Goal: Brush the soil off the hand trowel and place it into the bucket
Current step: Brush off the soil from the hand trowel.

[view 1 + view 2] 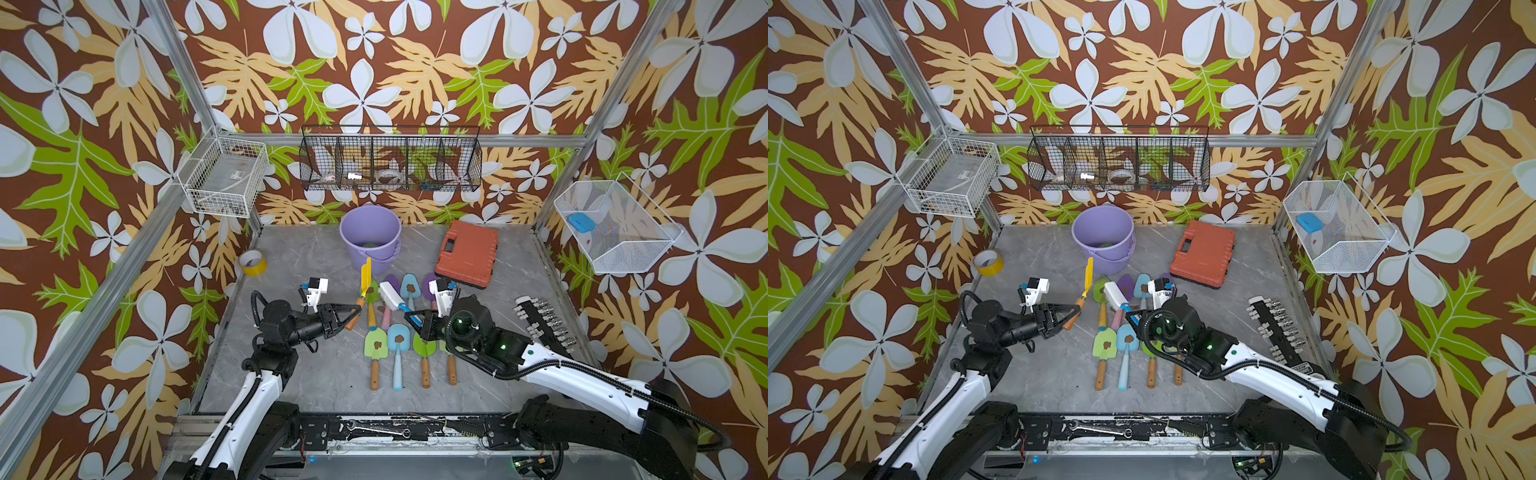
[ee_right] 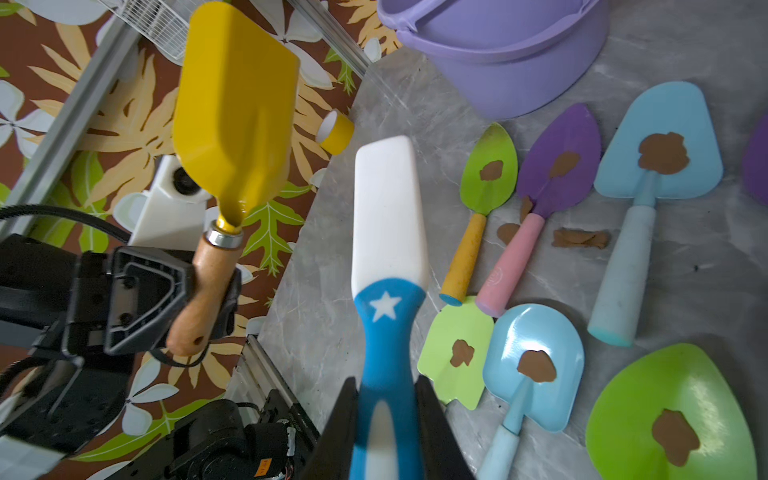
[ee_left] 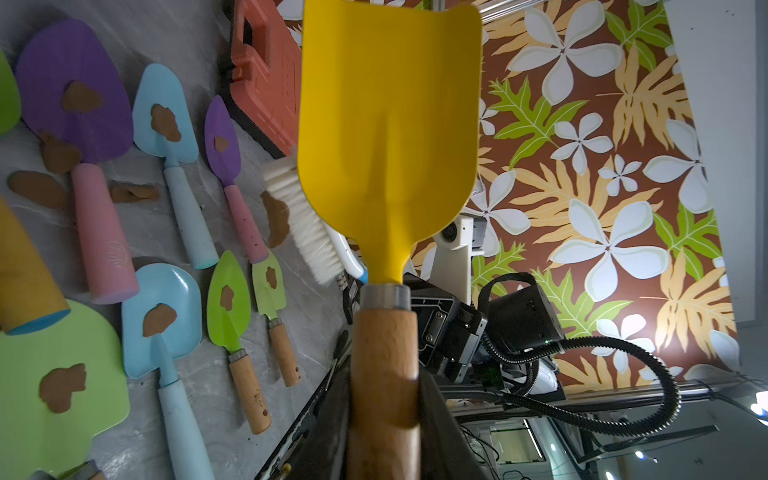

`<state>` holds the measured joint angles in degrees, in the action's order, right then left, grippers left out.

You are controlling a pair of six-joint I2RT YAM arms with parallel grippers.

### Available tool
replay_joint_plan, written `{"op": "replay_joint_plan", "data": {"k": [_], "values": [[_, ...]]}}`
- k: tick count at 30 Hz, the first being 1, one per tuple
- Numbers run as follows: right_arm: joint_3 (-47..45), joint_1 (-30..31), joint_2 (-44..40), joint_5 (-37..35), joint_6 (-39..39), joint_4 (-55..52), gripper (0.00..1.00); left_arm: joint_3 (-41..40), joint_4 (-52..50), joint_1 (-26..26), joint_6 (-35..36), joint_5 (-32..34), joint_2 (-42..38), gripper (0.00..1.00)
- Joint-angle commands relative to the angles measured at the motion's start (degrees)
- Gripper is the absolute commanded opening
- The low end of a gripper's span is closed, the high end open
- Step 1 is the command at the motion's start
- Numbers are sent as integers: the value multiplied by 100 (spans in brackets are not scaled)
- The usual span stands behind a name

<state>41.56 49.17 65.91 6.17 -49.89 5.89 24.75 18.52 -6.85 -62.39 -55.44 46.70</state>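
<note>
My left gripper (image 1: 356, 311) is shut on the wooden handle of a yellow hand trowel (image 1: 365, 277), blade tilted up toward the bucket. No soil shows on the blade (image 3: 388, 137) in the left wrist view. My right gripper (image 1: 411, 319) is shut on the blue handle of a white brush (image 1: 390, 296). The brush (image 2: 388, 208) lies just right of the trowel (image 2: 237, 104), with a gap between them. The lavender bucket (image 1: 370, 239) stands behind them at the back centre. Loose soil blobs (image 2: 579, 239) lie on the table.
Several coloured trowels (image 1: 398, 340) with brown blobs lie in two rows between the arms. An orange case (image 1: 467, 254) sits at the back right, a yellow tape roll (image 1: 252, 262) at the back left, a socket rail (image 1: 544, 324) by the right wall.
</note>
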Motion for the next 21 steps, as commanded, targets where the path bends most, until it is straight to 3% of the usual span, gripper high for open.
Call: {"op": "replay_joint_plan", "data": {"k": [1, 6, 12, 21], "values": [[239, 5, 191, -316, 249, 65, 0, 486, -2230, 0, 1719, 549, -96, 0], [471, 5, 474, -68, 175, 398, 0, 763, -3508, -201, 2408, 1449, -138, 0], [752, 7, 646, 52, 148, 564, 0, 655, -3704, -713, 2477, 2096, -136, 0], [814, 20, 632, 360, 172, 673, 0, 705, -3978, -739, 2573, 2436, -20, 0]]}}
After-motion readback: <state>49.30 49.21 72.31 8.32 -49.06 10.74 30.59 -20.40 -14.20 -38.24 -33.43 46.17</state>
